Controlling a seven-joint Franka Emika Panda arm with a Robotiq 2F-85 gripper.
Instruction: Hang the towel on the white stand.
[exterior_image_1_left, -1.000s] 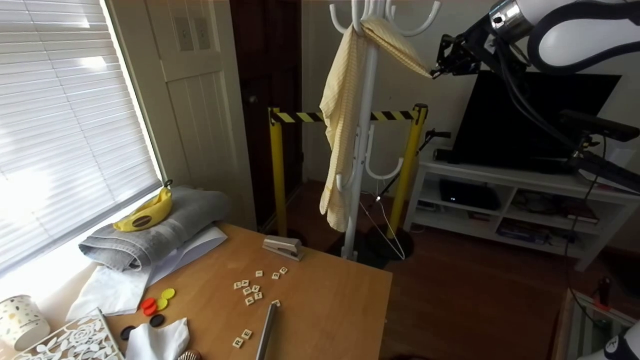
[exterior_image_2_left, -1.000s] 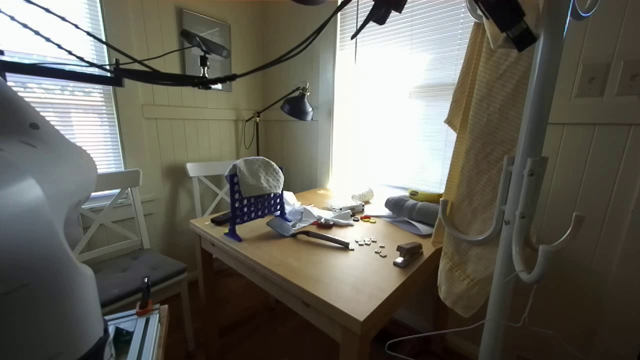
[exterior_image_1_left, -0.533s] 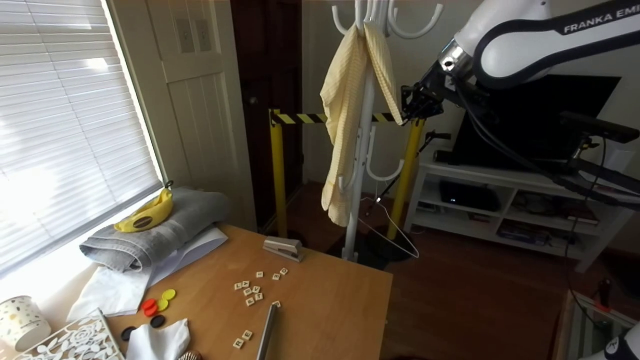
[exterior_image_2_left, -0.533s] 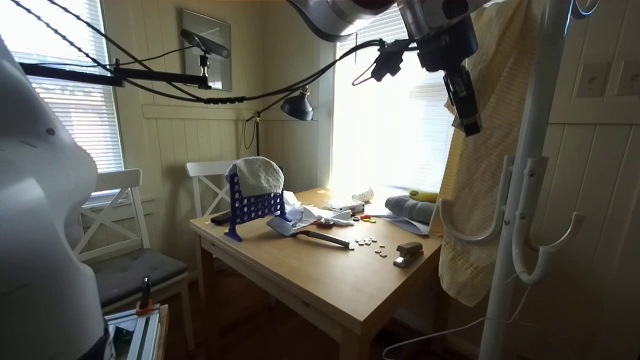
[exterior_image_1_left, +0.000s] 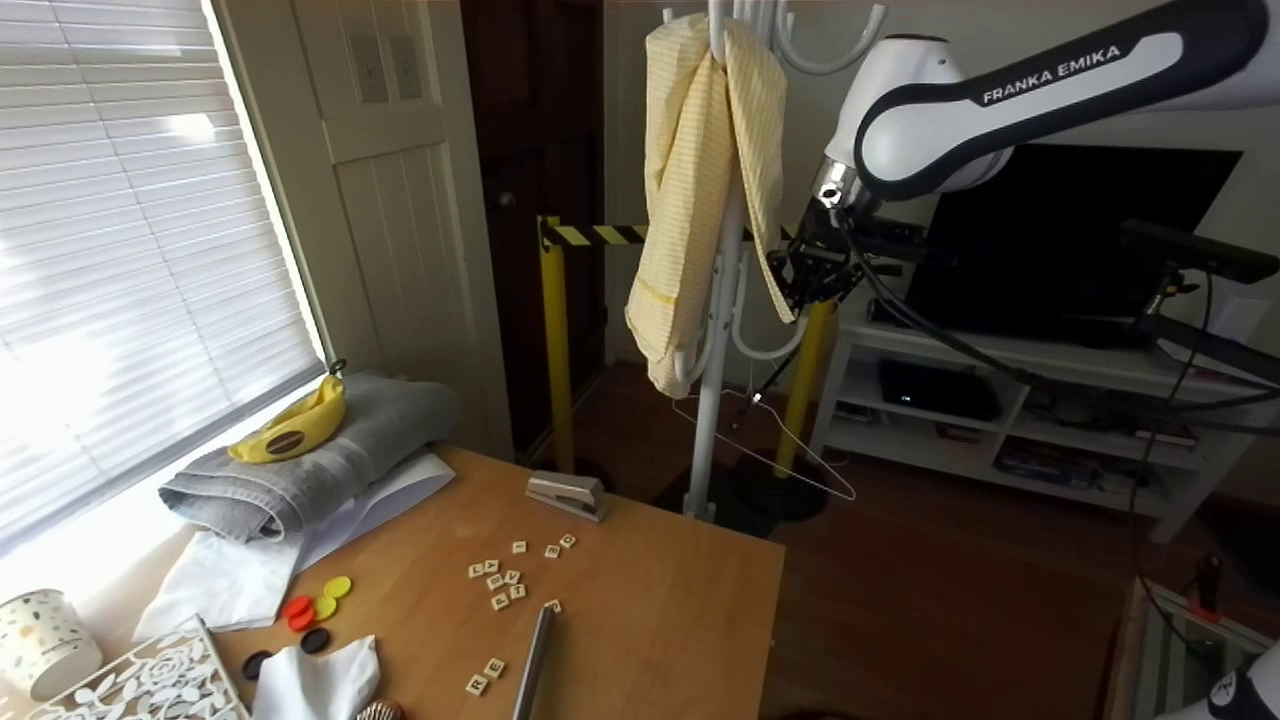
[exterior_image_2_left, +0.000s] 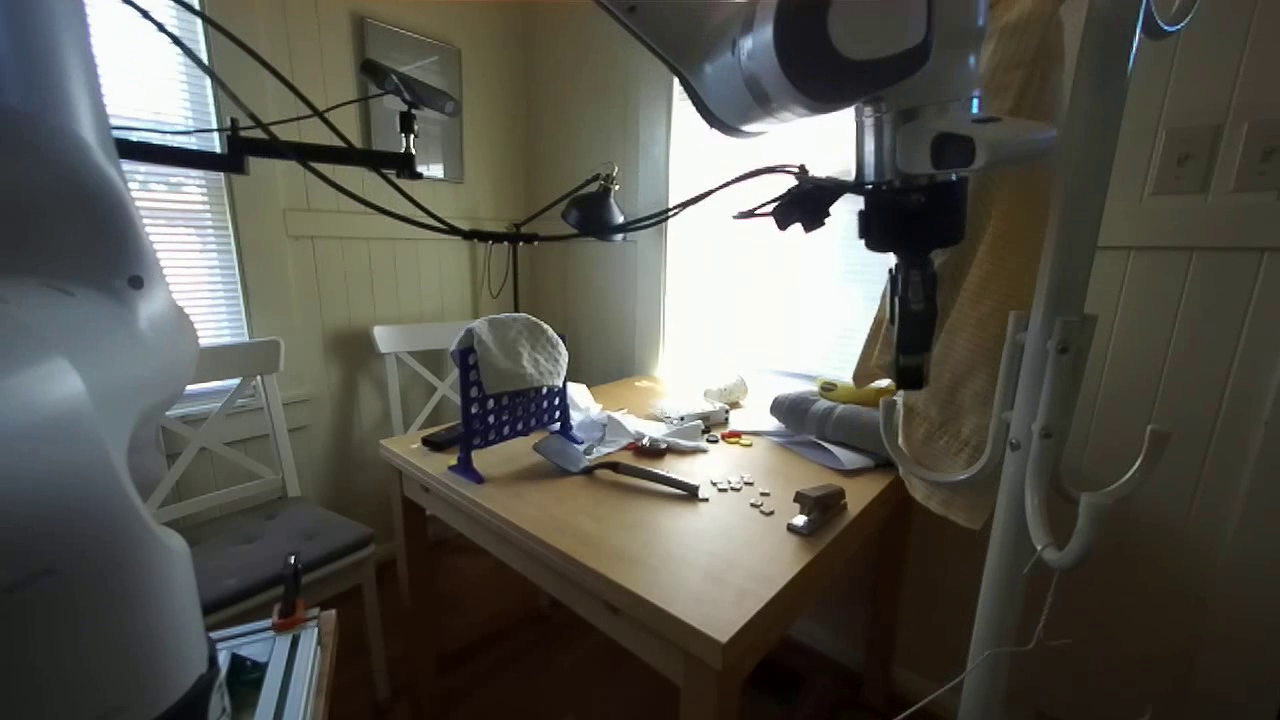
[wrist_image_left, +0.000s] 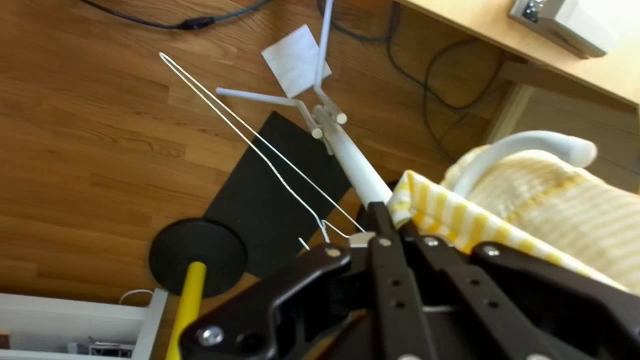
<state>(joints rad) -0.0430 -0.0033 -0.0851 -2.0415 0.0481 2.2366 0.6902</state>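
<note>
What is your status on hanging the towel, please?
Gripper shut on one end of the towel, not yet released. Rest draped high on the white stand. White hook crosses it in wrist view, might snag.

- One black metal end effector (wrist_image_left: 395, 220).
- One white, hooked metal stand (exterior_image_1_left: 706, 425).
- One yellow-and-white striped cloth towel (exterior_image_1_left: 690, 210).
- One folded grey cloth towel (exterior_image_1_left: 395, 420).
- Twelve small square cream letter tiles (exterior_image_1_left: 512, 577) in an exterior view.
- Six small round flat discs (exterior_image_1_left: 325, 607): two yellow, two red, two black.
- One metallic grey stapler (exterior_image_1_left: 566, 494).
- One yellow banana-shaped pouch (exterior_image_1_left: 300, 425).
- One white speckled cup (exterior_image_1_left: 45, 645).
- One long grey-and-black spatula (exterior_image_2_left: 645, 475).
- One blue, perforated plastic frame (exterior_image_2_left: 512, 415).
- One light brown wooden table (exterior_image_1_left: 665, 600).
- Two white, cross-backed chairs (exterior_image_2_left: 281, 435).
- Two upright yellow posts (exterior_image_1_left: 556, 340).
- One black, dome-shaded lamp (exterior_image_2_left: 594, 213).
- One flat black rectangular screen (exterior_image_1_left: 1060, 240).
</note>
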